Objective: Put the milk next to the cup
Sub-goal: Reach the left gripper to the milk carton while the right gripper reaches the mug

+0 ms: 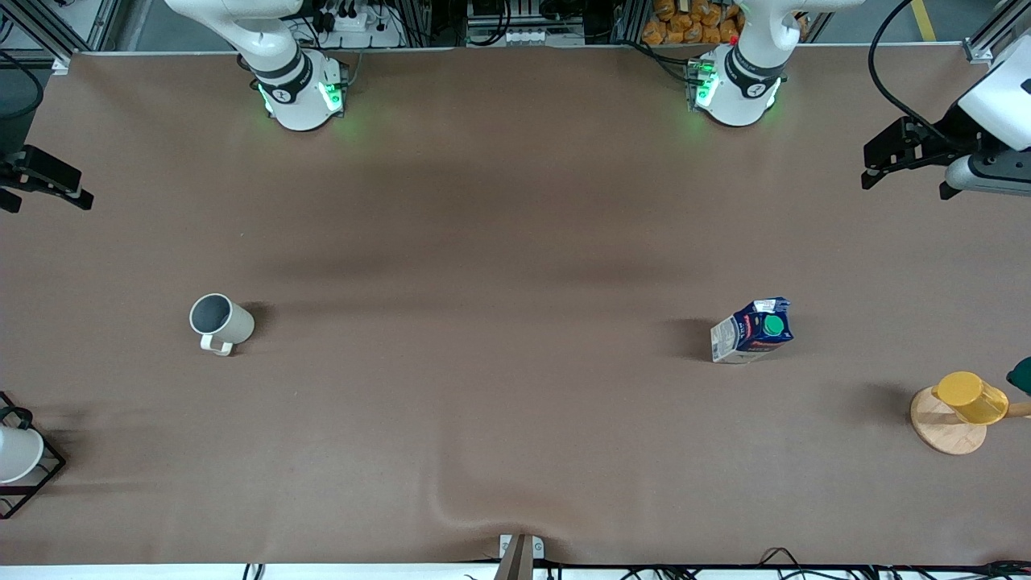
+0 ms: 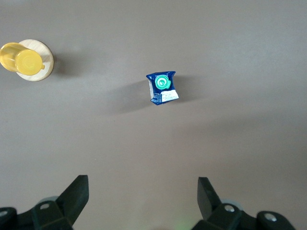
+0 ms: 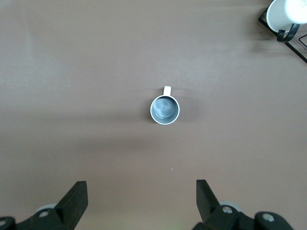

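On table: milk (image 1: 752,331) upright, cap facing front camera.

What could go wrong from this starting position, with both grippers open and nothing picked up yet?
1. The milk stands toward the left arm's end of the table and the cup toward the right arm's end, so the carry is long; a loose grip could drop the carton.
2. The left gripper hangs open, high above the table; closing on the slanted gable top might tip the carton.
3. The yellow cup could be mistaken for the target.
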### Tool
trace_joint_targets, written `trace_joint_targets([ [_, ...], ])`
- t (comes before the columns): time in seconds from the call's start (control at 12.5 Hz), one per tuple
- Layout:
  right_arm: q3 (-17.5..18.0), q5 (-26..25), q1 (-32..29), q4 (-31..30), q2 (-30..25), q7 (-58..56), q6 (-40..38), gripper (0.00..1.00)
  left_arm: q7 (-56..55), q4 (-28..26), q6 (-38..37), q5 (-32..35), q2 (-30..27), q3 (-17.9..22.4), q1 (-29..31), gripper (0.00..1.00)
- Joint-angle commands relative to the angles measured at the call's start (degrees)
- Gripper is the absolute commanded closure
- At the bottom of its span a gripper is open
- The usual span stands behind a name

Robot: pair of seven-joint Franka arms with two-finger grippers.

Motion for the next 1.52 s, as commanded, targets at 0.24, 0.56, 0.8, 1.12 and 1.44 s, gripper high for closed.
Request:
trace_joint_targets([
  [0.24, 0.0, -0.3, -0.3, 0.2, -0.1, -0.9, -0.3, 0.00, -0.8, 0.7, 0.2, 0.7, 0.0, 0.0, -0.1, 0.00],
  [0.56, -0.1, -0.5, -0.6, 0.2, 1.0, -0.9, -0.1, 0.00, -0.4, 0.7, 0.2, 2.8, 2.0, -0.2, -0.4, 0.00],
  [0.8, -0.1, -0.5, -0.7, 0.2, 3.0, -0.8, 0.6, 0.00, -0.6, 0.5, 4.0, 1.6, 4.7, -0.1, 0.1, 0.00],
  [1.12, -0.2, 0.0, -1.8, 0.2, 7.3, -0.8, 3.0, 0.00, -1.0, 0.5, 8.6, 1.4, 12.8, -0.1, -0.3, 0.00],
  [1.44, -0.2, -0.5, -3.0, 0.0, 12.3, -0.8, 6.8, 0.00, -1.0, 0.5, 15.3, 1.9, 20.6, -0.1, -0.4, 0.00],
])
